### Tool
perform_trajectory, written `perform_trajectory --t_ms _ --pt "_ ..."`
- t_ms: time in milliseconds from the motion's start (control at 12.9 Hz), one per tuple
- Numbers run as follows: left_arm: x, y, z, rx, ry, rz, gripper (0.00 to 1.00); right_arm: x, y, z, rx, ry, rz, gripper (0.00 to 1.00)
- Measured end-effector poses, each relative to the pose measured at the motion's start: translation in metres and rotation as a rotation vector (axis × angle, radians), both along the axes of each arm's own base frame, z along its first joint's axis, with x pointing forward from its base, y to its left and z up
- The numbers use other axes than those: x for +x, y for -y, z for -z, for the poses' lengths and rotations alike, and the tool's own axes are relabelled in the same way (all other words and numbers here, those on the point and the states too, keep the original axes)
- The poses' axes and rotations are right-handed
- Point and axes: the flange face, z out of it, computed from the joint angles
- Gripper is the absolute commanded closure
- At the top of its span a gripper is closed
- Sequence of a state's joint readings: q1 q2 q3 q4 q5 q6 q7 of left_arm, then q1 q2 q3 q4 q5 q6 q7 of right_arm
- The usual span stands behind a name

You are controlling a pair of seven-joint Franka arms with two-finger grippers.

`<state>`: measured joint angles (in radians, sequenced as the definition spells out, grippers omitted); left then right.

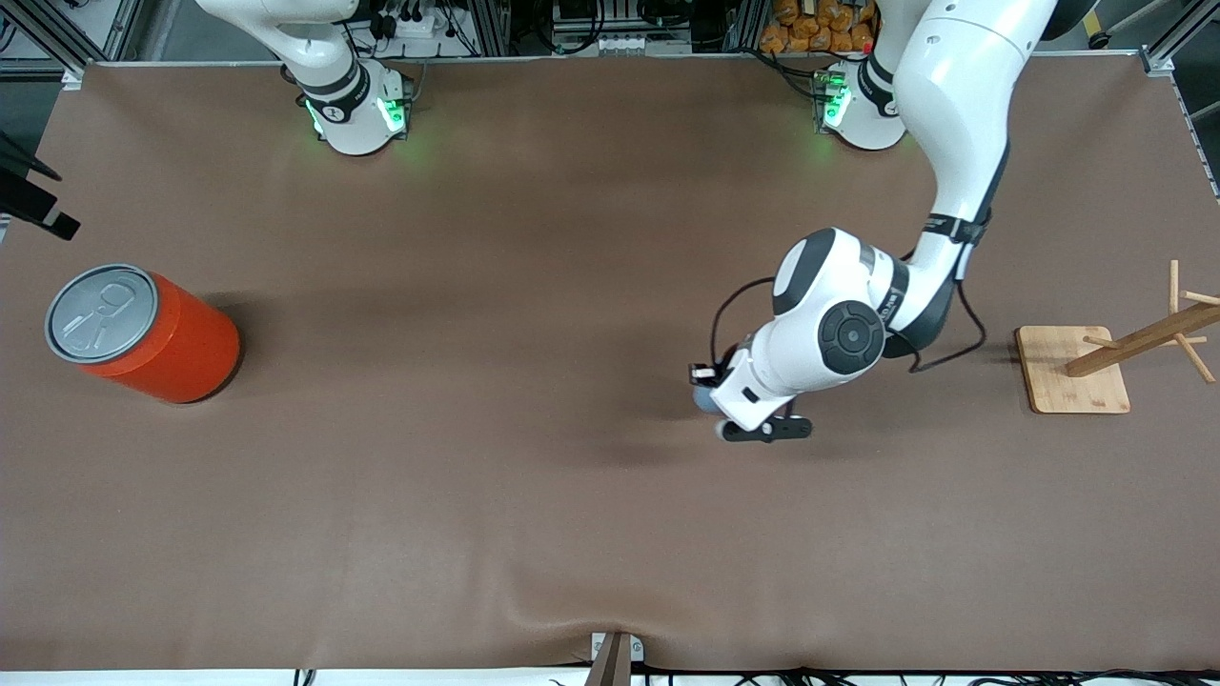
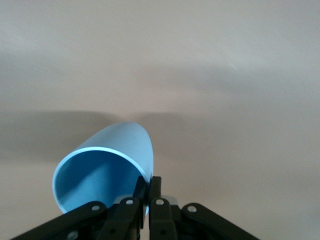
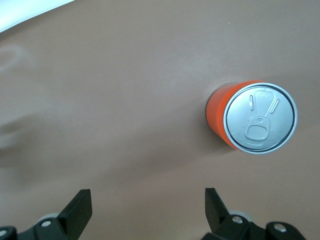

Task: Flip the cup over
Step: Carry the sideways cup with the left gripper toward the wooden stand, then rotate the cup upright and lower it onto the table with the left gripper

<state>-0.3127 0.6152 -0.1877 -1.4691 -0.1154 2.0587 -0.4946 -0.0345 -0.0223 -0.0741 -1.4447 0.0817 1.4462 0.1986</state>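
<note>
Blue cup [image 2: 112, 167]: rim wall pinched between closed fingers of left gripper [image 2: 148, 200], low over mid-table.
Risk: thin-edge hold; cup could be twisted loose during turning.
Can [image 1: 143, 333]: upright, right arm's end.
Right gripper [image 3: 147, 207]: spread wide, empty, above can; arm waiting.

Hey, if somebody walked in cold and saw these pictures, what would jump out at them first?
Probably the large orange can with a grey pull-tab lid, standing alone toward the right arm's end of the table. Next, the left claw, low over the middle of the brown table, pinching the rim of a small light-blue tapered plastic cup held tilted in the air. The right claw waits open above the can.
</note>
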Motion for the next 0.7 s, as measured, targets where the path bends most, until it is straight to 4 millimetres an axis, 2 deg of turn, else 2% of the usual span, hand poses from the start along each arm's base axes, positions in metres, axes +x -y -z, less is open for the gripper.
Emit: perform_trajectory --t_ms 311,466,699 --pt "0.040 -0.088 -0.005 0.211 0.122 -0.025 1.00 -0.008 -0.007 0.002 0.001 0.013 -0.010 0.00" --pt "0.049 -0.111 0.000 0.290 0.161 0.031 1.00 -0.008 -0.010 0.002 0.001 0.013 -0.017 0.00" --pt "0.049 -0.134 0.025 0.317 0.123 0.169 1.00 -0.007 -0.014 0.004 -0.014 0.007 -0.030 0.00"
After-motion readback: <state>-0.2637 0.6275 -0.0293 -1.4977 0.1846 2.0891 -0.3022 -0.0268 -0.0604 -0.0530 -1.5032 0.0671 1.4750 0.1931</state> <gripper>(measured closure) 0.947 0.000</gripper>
